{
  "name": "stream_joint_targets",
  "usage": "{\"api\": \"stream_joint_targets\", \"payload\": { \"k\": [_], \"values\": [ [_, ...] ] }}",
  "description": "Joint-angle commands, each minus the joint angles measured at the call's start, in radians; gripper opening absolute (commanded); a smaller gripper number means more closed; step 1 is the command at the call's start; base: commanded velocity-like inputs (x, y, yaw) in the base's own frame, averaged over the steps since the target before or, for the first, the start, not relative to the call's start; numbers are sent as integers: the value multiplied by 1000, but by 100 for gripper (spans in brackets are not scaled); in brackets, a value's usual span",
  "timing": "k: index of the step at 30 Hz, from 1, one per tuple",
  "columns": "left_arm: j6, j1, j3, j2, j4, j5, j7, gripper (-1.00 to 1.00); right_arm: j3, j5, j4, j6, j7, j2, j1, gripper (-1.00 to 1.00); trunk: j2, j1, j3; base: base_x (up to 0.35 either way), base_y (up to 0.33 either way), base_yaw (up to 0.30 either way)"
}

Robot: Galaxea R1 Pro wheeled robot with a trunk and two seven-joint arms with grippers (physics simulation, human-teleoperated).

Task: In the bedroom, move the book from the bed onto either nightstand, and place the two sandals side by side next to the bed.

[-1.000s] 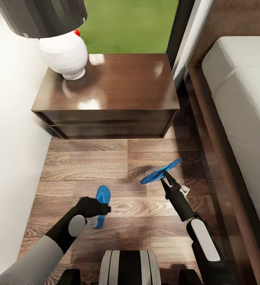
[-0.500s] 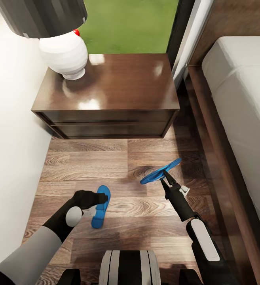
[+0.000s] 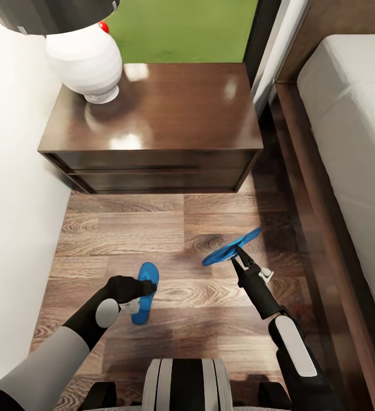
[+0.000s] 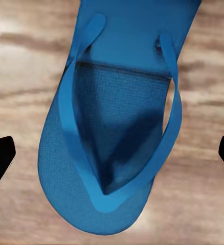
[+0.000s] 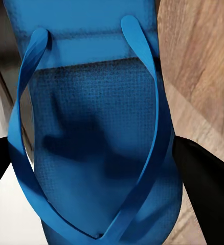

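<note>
two blue sandals, one [image 3: 145,291] on the floor at about 7 o'clock and one [image 3: 231,248] lifted at about 5 o'clock, one nightstand [image 3: 153,128], one white lamp [image 3: 84,57], one bed [image 3: 353,148], two grippers, left [image 3: 147,287] and right [image 3: 240,255]

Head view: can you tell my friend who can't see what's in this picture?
The right end effector holds one blue sandal above the wood floor, and the left end effector hovers over another sandal lying flat. A dark nightstand with a white lamp stands ahead, beside the bed.

One blue sandal [image 3: 145,292] flat on floor; other sandal [image 3: 232,247] raised, tilted, beside bed [image 3: 347,148].
</note>
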State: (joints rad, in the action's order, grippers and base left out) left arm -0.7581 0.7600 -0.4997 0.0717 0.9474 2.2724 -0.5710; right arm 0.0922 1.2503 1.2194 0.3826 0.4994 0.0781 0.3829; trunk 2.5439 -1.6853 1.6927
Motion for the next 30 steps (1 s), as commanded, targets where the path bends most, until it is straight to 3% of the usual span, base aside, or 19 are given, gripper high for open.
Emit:
{"api": "stream_joint_targets", "payload": {
  "k": [1, 7, 12, 21, 30],
  "values": [
    [-3, 0, -4, 1, 1, 1, -2, 100, 3, 9, 0, 10, 1, 1, 0, -100, 0, 0, 4, 0, 0, 0],
    [-3, 0, -6, 0, 1, 0, -2, 100, 2, 9, 0, 10, 1, 2, 0, -100, 2, -3, 28, 0, 0, 0],
    [-3, 1, -6, 0, 1, -1, -2, 100, 2, 9, 0, 10, 1, 2, 0, -100, 2, -3, 28, 0, 0, 0],
    [-3, 1, -8, 0, 2, -1, -4, 100, 2, 9, 0, 10, 1, 1, 1, -100, 4, -7, 62, 0, 0, 0],
    [-3, 1, -8, 0, 2, -1, -3, 100, 2, 9, 0, 10, 1, 2, 0, -100, 4, -7, 62, 0, 0, 0]
  ]
}}
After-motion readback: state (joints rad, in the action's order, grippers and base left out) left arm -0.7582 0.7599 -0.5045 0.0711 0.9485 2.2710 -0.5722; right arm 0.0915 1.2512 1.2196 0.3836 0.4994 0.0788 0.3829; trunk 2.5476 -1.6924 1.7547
